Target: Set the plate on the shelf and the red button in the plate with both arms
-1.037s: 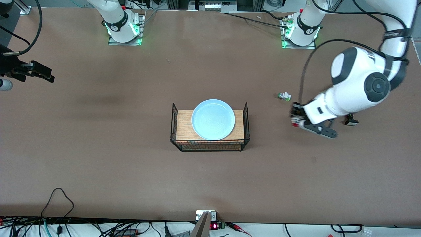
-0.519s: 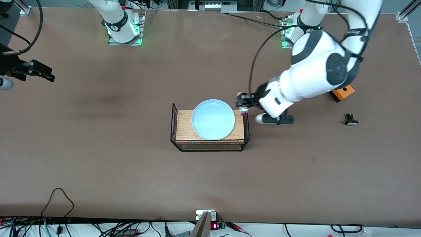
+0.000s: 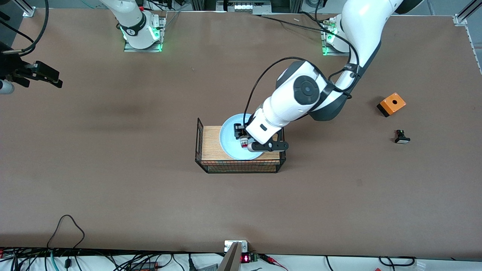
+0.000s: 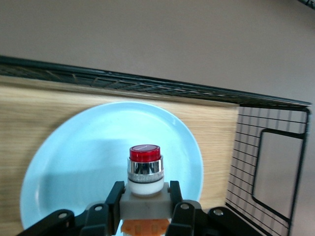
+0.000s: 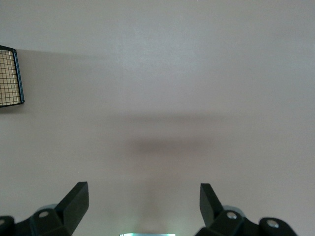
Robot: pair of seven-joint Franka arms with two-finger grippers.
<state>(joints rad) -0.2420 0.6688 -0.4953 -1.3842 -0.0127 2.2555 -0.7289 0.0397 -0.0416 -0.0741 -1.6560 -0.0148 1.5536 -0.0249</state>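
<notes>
From the front, the plate [image 3: 231, 139] already sits on the wooden shelf of the wire rack [image 3: 240, 166] mid-surface, and the left claw [image 3: 243, 142] hangs over it clamped on the red button [image 3: 244, 142], while the right claw [image 3: 41, 75] waits at the right arm's end. The left wrist view shows the red button [image 4: 144, 169] gripped upright above the plate [image 4: 69, 162], so only lowering and release seem left; the right wrist view shows its fingers [image 5: 76, 199] spread apart over bare surface [image 5: 162, 73]
</notes>
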